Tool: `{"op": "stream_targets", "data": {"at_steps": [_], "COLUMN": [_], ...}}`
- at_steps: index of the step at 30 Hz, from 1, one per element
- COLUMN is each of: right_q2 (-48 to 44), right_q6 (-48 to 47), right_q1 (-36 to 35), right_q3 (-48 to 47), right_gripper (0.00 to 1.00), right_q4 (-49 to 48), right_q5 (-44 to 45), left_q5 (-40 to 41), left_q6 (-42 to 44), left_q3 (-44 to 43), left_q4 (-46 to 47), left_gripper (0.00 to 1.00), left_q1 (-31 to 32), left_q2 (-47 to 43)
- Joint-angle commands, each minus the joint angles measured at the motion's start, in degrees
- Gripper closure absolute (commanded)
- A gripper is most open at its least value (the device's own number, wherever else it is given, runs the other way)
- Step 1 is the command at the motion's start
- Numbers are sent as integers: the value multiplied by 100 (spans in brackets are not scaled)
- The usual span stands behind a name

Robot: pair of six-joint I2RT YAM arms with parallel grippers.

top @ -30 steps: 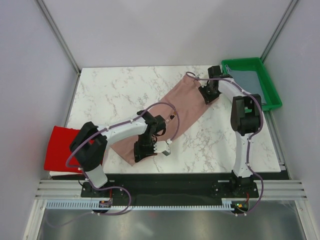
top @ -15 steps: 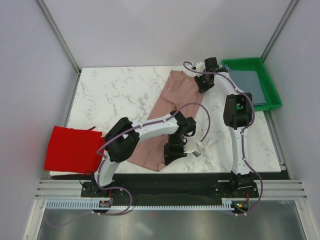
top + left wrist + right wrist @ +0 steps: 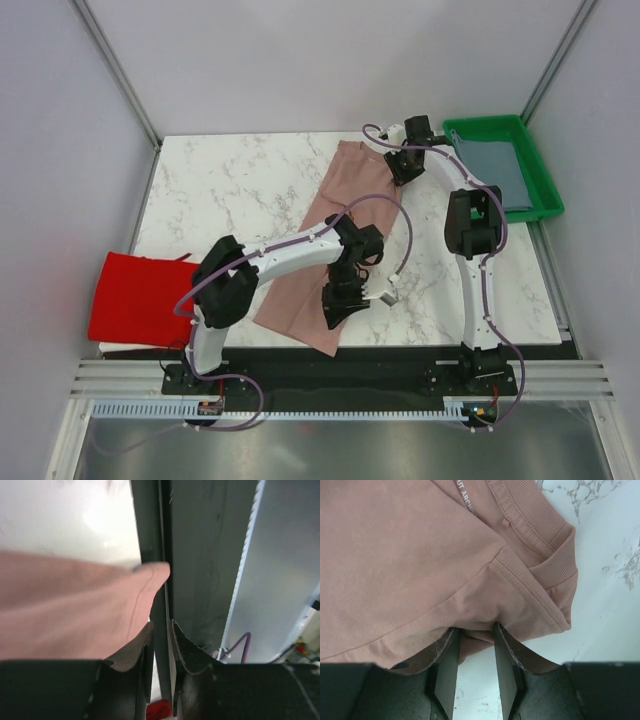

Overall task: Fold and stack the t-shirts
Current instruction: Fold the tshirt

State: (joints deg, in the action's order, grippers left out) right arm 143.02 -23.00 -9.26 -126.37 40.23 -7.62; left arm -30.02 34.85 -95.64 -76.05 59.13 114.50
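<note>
The dusty-pink t-shirt [image 3: 350, 190] lies folded in a long strip from the table's back to its near edge. My right gripper [image 3: 400, 165] is at the far end by the collar. In the right wrist view the gripper [image 3: 476, 630] is part open around a bunched fold of the pink shirt [image 3: 410, 555]. My left gripper [image 3: 335, 305] is at the shirt's near end. In the left wrist view its jaws [image 3: 161, 625] stand a narrow gap apart with nothing between them, and the pink cloth [image 3: 65, 605] lies beside the left finger. The red t-shirt [image 3: 140, 300] lies at the left edge. The grey-blue t-shirt [image 3: 495, 165] lies in the tray.
The green plastic tray [image 3: 545, 195] stands at the back right corner, just right of my right gripper. The table's dark front rail [image 3: 200, 555] runs just in front of my left gripper. Marble tabletop [image 3: 230, 180] shows at the back left.
The pink shirt has swung from a diagonal to nearly lengthwise. My left gripper carried its near end right, then slightly back left. My right gripper moved the collar end toward the back.
</note>
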Motion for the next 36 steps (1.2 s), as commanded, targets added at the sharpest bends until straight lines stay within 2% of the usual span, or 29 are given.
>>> {"op": "stream_targets", "data": {"at_steps": [1,11,14,19,23,26,36], "right_q2": [-555,-925,-759,-153,313,603,973], "right_q6": [200,192,103,33,-28,-81,208], "right_q1": [-50,-50,-50,-67,-173,-287,-481], "right_q3": [252,798,754,166,-432,-906,-1460], "right_gripper": [59,58,58,58,58,57,50], "right_q4": [12,38,55,90,91,29,-894], "right_q5": [-73,-152,-65,58,138,173,15], "left_q5": [356,155,84,49,-83,-171,-390], "left_q6": [-172,-233,-268,-312,-382,-400,-593], "left_q3": [703,1073,959,704,362,-269,-1923], "left_q4": [-25,881,978,996,996,891,495], "left_gripper": [76,79,79,79,79,79,79], "left_q1": [-455,-737,-737,-728,-631,-447,-69], "left_q2": [-173,617,837,1153,1426,1697,2498]}}
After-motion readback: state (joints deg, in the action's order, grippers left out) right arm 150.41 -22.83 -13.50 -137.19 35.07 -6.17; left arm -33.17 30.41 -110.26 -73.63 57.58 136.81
